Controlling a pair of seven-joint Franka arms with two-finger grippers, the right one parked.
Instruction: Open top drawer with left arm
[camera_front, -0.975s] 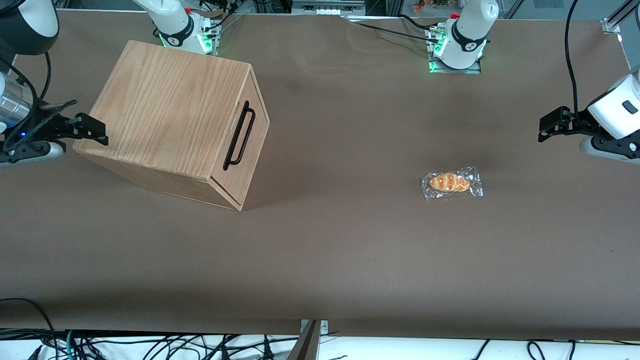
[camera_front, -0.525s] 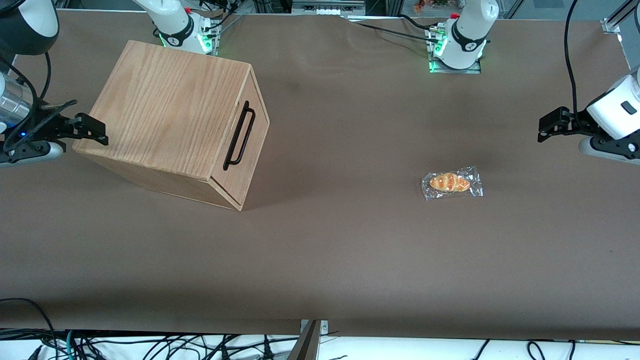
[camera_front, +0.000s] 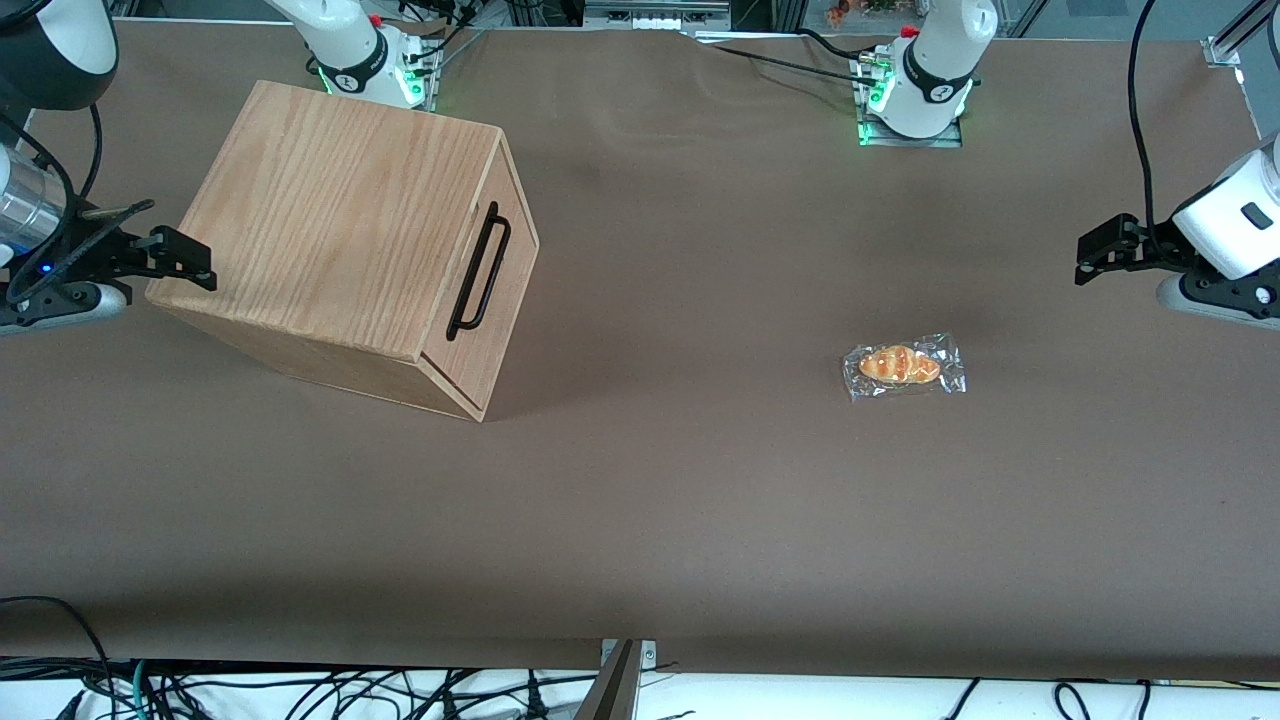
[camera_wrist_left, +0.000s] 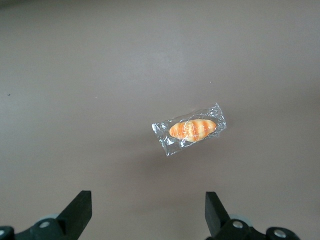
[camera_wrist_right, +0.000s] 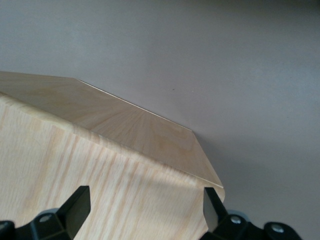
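Observation:
The light-oak cabinet (camera_front: 340, 210) stands toward the parked arm's end of the table. Its top drawer (camera_front: 512, 268) is shut, with the long black bar handle (camera_front: 478, 272) across its front panel. My left gripper (camera_front: 1083, 260) hovers above the table at the working arm's end, far from the cabinet and pointing down. In the left wrist view the gripper (camera_wrist_left: 147, 202) is open and empty, with its fingers (camera_wrist_left: 80, 207) wide apart over the table and the wrapped bread roll in view. The drawer does not show in that view.
A wrapped bread roll (camera_front: 903, 366) lies on the brown table between my gripper and the cabinet, nearer to the gripper; it also shows in the left wrist view (camera_wrist_left: 192, 129). The cabinet's wooden top fills part of the right wrist view (camera_wrist_right: 100, 150).
The left arm has shifted only very slightly. The drawer and the bread roll have not moved.

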